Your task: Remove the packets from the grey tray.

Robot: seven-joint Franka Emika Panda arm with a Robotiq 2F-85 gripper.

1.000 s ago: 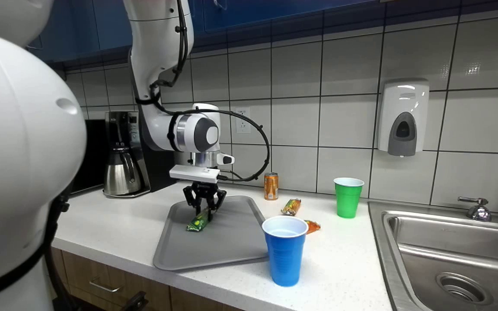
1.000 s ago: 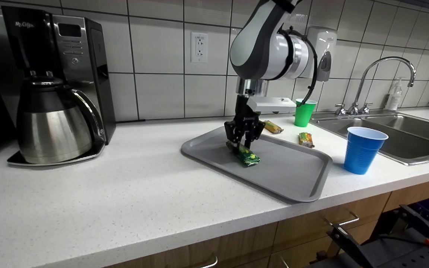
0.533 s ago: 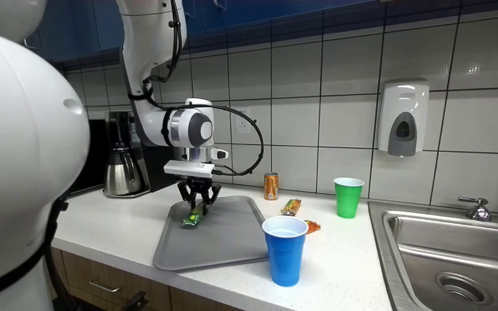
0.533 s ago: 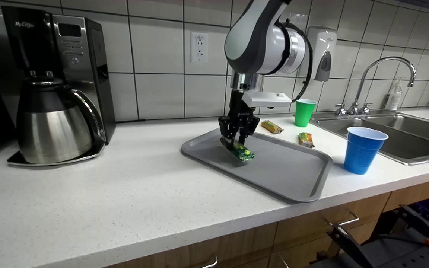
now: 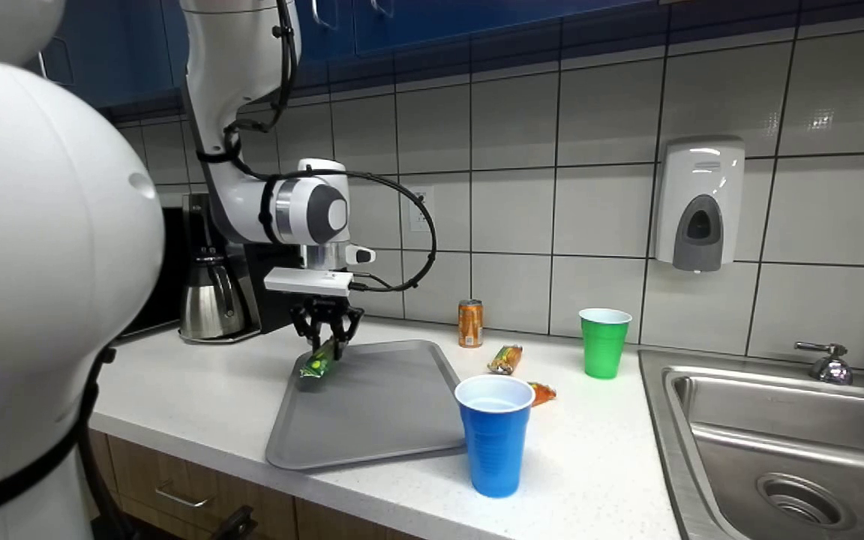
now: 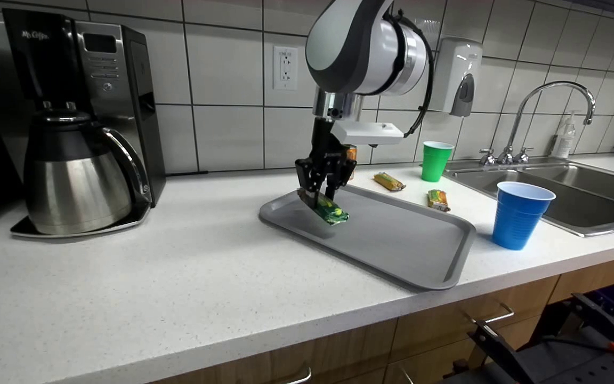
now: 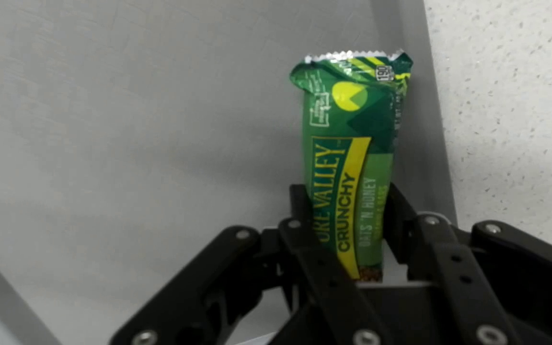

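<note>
To reach the desk (image 7: 511, 120), should probably clear the grey tray (image 7: 137, 105) over its closest edge. With the tool (image 7: 347, 211) clamped from both sides on the green packet (image 7: 352, 153), held above the tray, just inside that edge and lengthwise nearly parallel to it, so likely best carried sideways.

A Kitchen, by Its Fittings

A kitchen is indicated: a pale counter (image 6: 179, 298) is backed on the far side by a tiled wall (image 5: 514, 210), where a soap dispenser (image 5: 700, 202) is mounted. On the right, a steel sink (image 5: 739, 450) is set into the counter, with a chrome faucet (image 6: 563, 84) at its far edge. On the left, a coffee maker (image 6: 115, 96) is placed. Blue cabinets (image 5: 492, 22) are hung above, and wooden drawers (image 6: 440, 317) are fitted below. Whether it belongs to a home cannot be told.
</note>
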